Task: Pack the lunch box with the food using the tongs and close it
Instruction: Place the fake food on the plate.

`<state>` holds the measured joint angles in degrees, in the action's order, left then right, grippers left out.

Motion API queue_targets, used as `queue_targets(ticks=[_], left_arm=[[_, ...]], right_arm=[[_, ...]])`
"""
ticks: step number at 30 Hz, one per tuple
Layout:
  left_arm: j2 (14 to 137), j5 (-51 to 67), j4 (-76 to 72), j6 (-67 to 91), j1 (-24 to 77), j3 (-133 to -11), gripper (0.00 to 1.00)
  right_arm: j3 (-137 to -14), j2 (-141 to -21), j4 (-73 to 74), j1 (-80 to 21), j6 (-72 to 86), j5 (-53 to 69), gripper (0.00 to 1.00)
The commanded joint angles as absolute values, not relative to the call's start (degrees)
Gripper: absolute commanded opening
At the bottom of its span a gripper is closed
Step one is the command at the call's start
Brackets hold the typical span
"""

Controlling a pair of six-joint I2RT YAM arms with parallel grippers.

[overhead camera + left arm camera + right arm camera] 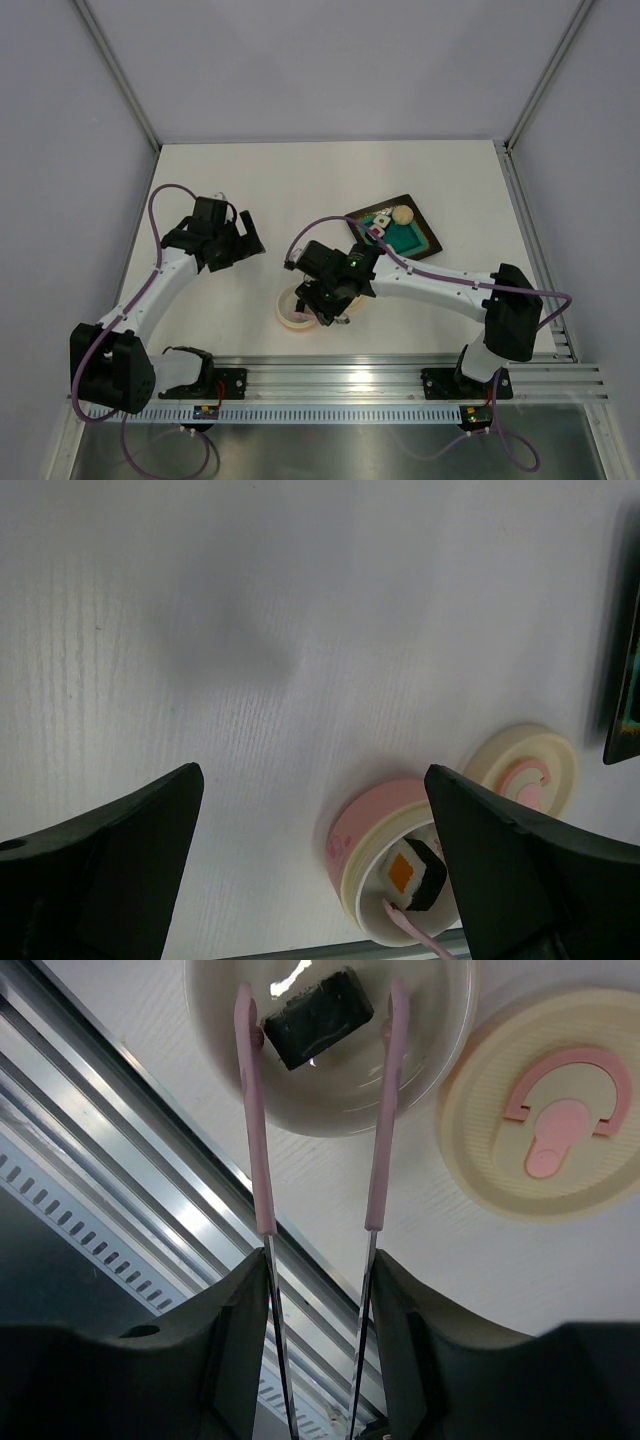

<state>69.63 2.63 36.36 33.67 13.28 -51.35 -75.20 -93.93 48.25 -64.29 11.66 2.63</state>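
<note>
the right claw point(318, 1295) holds the tongs point(256, 1130) between its two fingers, one thin shaft lying against the inner face of each finger, so the claw is pinching the tongs while their pink arms stand parted. the tongs reach straight out ahead of the claw, and their tips dip into the lunch box point(330, 1100), which sits on the white worktop point(330, 1185) just beyond the fingers, near the metal rail point(120, 1160) at the near edge. one piece of food point(318, 1015), a dark block, lies inside the box between the two tips; one tip is just beside it and the other a little off, and i cannot tell whether either touches it. seen from the left wrist, that block has an orange centre. the lid point(555, 1120) lies flat on the worktop just beside the box, pink mark up, apart from the tongs. the left claw point(315, 865) hangs over bare worktop with its fingers spread wide and nothing between them, the box near its right finger. farther back, a dark tray point(430, 238) carries a beige ball point(402, 213) and a white block point(377, 231).
</note>
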Motion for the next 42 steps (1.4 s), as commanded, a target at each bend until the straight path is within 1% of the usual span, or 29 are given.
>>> queue_targets(ticks=[1, 7, 13, 17, 29, 34, 37, 42], left_arm=[[70.0, 2.7, 34.9, 33.2, 12.9, -53.2, 0.98], [70.1, 2.8, 35.1, 33.0, 12.9, -53.3, 0.98], [70.2, 2.7, 35.0, 33.0, 12.9, -53.0, 0.98], [70.3, 3.1, 34.7, 33.0, 12.9, -52.9, 0.98], [70.8, 3.3, 34.4, 33.0, 12.8, -52.6, 0.98], [70.8, 3.3, 34.5, 33.0, 12.9, -52.6, 0.98], [70.8, 3.3, 34.4, 32.9, 12.9, -52.6, 0.98], [71.2, 3.5, 34.2, 33.0, 12.9, -52.6, 0.98]], right_arm=[[-78.4, -94.0, 47.1, -64.9, 10.5, 2.5, 0.50], [-79.6, -93.7, 47.2, -64.9, 10.5, 1.0, 0.50], [-80.0, -92.8, 47.3, -64.8, 11.2, 0.3, 0.47], [-79.0, -92.4, 47.7, -64.8, 12.0, -1.5, 0.47], [-77.6, -90.8, 49.0, -64.9, 13.8, -0.6, 0.48], [-77.8, -90.5, 50.1, -64.8, 14.1, -1.0, 0.44], [-78.0, -89.9, 51.1, -64.8, 14.5, -1.3, 0.44], [-78.6, -90.3, 52.4, -64.9, 14.8, -0.4, 0.47]])
